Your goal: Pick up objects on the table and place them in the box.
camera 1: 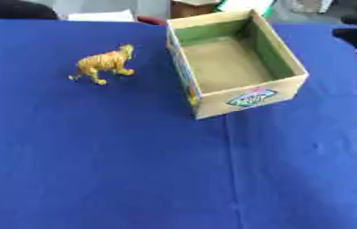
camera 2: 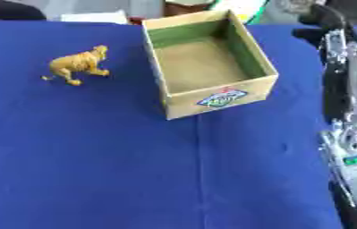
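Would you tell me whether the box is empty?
Empty: the box shows only its bare floor; the toy tiger stands outside, left of it.

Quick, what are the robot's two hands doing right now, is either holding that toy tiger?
Left hand: not in view.
Right hand: shows at the right edge; holds nothing.
The toy tiger stands untouched on the table.
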`<state>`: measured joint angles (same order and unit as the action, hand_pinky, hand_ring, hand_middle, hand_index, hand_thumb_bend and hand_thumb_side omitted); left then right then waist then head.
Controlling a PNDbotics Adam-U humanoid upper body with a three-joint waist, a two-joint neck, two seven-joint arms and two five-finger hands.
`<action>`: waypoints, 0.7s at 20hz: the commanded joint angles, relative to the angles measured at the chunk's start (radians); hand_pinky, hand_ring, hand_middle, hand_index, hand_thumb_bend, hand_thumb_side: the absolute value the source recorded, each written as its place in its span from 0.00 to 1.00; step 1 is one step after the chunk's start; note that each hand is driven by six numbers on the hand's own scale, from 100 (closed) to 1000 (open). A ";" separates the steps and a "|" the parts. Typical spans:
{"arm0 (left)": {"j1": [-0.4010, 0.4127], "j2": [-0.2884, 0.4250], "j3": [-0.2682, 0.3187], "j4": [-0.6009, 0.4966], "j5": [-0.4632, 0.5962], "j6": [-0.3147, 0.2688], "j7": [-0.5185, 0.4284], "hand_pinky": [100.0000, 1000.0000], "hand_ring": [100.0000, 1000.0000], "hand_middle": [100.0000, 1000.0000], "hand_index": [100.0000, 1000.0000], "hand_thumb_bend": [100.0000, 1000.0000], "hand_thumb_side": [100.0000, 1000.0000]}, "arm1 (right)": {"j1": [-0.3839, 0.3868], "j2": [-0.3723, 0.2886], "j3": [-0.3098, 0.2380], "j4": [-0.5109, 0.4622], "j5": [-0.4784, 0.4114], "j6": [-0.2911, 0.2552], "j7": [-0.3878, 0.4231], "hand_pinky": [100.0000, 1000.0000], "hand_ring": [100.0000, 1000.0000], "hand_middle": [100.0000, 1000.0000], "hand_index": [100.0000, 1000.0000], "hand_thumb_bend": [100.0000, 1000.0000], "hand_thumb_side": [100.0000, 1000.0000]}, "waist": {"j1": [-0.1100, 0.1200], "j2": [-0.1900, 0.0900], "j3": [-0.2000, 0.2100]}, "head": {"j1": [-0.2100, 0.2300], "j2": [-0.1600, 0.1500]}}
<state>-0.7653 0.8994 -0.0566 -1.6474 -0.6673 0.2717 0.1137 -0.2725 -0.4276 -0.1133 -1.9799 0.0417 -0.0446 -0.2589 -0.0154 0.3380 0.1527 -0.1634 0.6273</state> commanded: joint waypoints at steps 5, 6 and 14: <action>-0.075 0.034 -0.058 0.098 -0.141 -0.064 -0.227 0.57 0.72 0.82 0.98 0.67 1.00 | -0.012 -0.025 -0.001 -0.020 -0.004 -0.001 0.005 0.87 0.71 0.72 0.86 0.00 1.00 | 0.000 -0.023 -0.002 | -0.004 0.015; -0.085 0.027 -0.065 0.117 -0.156 -0.073 -0.271 0.57 0.72 0.82 0.98 0.68 1.00 | -0.012 -0.026 0.000 -0.020 -0.004 0.000 0.006 0.87 0.71 0.72 0.86 0.00 1.00 | -0.001 -0.022 -0.003 | -0.002 0.016; -0.122 -0.018 -0.089 0.192 -0.196 -0.110 -0.512 0.59 0.74 0.83 0.99 0.75 1.00 | -0.009 -0.026 0.000 -0.020 -0.004 -0.002 0.007 0.87 0.71 0.72 0.85 0.00 1.00 | -0.002 -0.017 -0.024 | 0.028 0.047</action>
<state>-0.8674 0.8608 -0.1506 -1.4551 -0.8556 0.1659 -0.3705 -0.2727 -0.4276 -0.1102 -1.9799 0.0414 -0.0450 -0.2535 -0.0212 0.3388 0.1280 -0.1422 0.6668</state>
